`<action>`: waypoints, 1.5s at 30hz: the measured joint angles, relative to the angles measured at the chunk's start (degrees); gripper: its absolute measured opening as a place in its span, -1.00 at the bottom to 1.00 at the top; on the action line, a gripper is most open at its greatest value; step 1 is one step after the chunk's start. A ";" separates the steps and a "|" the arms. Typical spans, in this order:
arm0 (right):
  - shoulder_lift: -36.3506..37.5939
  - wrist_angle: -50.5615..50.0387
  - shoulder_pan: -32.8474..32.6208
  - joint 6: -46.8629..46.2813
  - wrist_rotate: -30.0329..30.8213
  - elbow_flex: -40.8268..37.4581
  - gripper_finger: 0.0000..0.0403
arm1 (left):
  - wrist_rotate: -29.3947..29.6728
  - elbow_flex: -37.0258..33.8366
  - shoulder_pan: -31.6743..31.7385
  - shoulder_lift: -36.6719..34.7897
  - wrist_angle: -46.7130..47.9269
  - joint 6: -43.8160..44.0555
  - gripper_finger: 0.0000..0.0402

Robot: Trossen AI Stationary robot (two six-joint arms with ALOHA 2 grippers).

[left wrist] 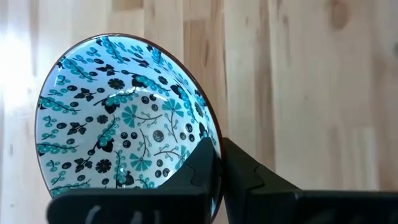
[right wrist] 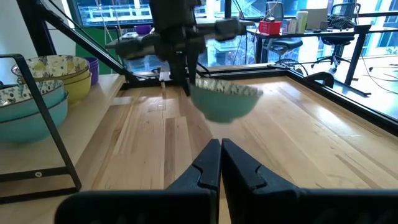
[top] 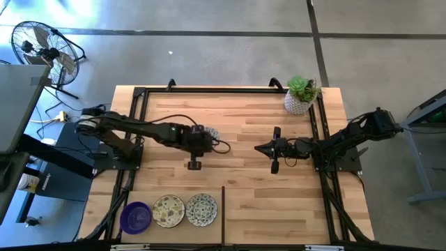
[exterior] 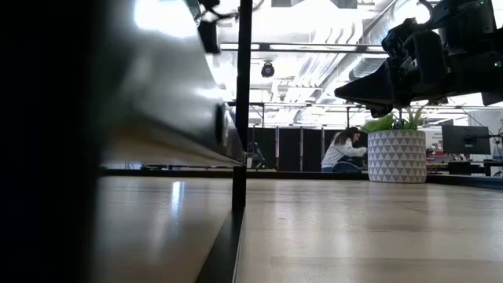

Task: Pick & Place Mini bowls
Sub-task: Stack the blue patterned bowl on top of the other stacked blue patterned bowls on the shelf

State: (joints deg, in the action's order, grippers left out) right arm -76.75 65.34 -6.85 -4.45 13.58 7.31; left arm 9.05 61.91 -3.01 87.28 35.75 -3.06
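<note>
Now a flowery mini bowl (left wrist: pixel 118 118), pinched by its rim in the left gripper (left wrist: pixel 219 163) and lifted off the table (top: pixel 244 202). Well away from the plant pot (top: pixel 300 97). Farther from the pot, three stacks of bowls (top: pixel 169 211) in a row. Nearer the pot, the right gripper (right wrist: pixel 220 163), clamped tight on nothing.
</note>
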 joint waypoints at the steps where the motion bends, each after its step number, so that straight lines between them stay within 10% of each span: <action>1: 0.00 -0.02 -0.02 0.00 0.01 0.02 -0.99 | -0.50 0.12 0.00 -0.83 0.67 0.22 -0.97; 16: 0.00 -0.03 0.00 -0.05 0.47 0.02 -0.99 | -0.64 17.11 -8.95 -4.79 24.70 4.26 -0.97; 45: 0.00 -0.11 0.00 -0.20 0.45 0.02 -0.99 | 1.47 20.59 -29.45 -4.71 19.91 22.85 -0.97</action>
State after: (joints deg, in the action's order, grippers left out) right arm -76.75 65.23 -6.85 -4.64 14.02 7.33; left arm 10.52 82.50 -32.46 82.56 55.66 19.79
